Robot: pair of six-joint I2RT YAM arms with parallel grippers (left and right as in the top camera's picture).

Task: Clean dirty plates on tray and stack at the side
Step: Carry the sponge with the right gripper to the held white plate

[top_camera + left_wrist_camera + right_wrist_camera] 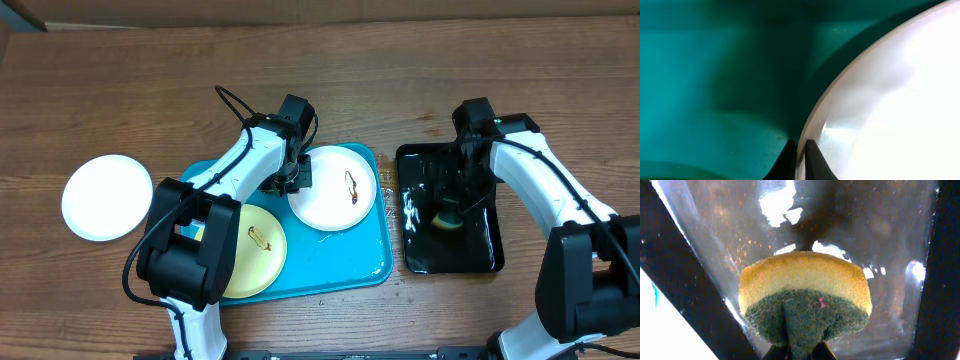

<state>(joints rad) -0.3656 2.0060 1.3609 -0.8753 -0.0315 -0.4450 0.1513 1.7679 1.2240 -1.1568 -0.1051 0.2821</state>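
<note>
The turquoise tray (340, 262) holds a white plate (330, 195) with a brown smear and a pale yellow-green plate (262, 258) with a smear, partly hidden by my left arm. A second white plate (105, 196) lies on the table to the left, off the tray. My left gripper (297, 176) is shut on the left rim of the white plate on the tray; the left wrist view shows the fingers (801, 150) pinching the rim (840, 90). My right gripper (450, 205) is shut on a yellow-and-green sponge (805, 295) over the black tray (480, 255).
The glossy black tray (880, 225) is wet and stands right of the turquoise tray. Wooden table (400, 60) stretches behind both trays. Both arms' bases are at the front edge.
</note>
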